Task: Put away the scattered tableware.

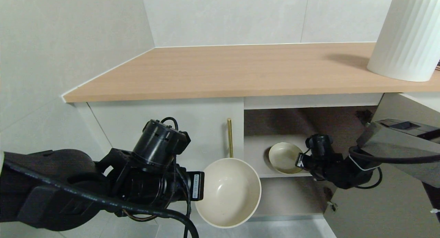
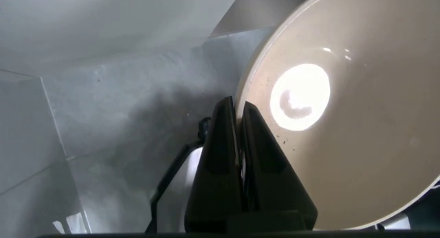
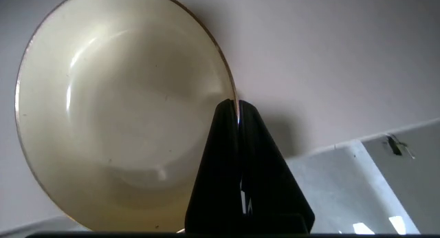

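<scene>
The right hand (image 1: pixel 299 161), pinching the small bowl (image 1: pixel 283 157) over the cabinet shelf (image 1: pixel 256 152), should release next; the left hand (image 1: pixel 199 186) clamps the large bowl (image 1: pixel 228 193).

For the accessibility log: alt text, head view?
The left gripper holds a large cream bowl by its rim before the cabinet door; the right gripper holds a smaller bowl at the open shelf. A white ribbed container stands on the counter.

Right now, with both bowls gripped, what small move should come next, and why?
Probably lower the small bowl onto the cabinet shelf and open the right gripper: it pinches that bowl's rim, tilted, inside the open cabinet over the shelf, while the left gripper holds the large bowl outside the cabinet.
</scene>
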Available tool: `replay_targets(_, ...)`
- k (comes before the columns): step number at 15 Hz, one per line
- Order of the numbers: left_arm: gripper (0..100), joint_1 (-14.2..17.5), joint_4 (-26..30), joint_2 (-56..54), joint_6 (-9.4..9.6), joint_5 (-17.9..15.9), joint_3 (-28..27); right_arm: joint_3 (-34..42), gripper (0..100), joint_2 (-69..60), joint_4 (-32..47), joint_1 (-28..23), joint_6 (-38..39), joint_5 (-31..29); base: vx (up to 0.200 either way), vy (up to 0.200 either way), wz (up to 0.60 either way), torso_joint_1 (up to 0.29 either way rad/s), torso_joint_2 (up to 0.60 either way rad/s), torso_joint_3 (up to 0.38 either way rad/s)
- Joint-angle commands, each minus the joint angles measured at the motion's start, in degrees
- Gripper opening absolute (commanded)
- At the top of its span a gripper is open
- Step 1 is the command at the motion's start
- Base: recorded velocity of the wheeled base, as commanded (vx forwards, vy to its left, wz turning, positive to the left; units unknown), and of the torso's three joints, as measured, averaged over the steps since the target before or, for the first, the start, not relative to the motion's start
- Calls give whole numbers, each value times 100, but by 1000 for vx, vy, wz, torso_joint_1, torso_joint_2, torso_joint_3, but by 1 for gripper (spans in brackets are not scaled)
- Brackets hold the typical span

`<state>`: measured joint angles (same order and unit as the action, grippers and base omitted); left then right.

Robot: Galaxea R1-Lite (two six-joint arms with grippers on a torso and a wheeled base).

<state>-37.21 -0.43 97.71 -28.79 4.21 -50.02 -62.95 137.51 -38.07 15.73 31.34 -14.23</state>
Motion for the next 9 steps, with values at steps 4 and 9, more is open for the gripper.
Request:
replay_targets(4, 0, 3, -1, 29, -3, 1, 1, -384, 0, 197, 19, -114, 83, -54, 0, 0, 0, 0, 0, 0)
replay_targets(9, 0, 3, -1, 38, -3, 1, 1, -490, 0, 232, 19, -131, 91, -63, 0, 0, 0, 0, 0, 0)
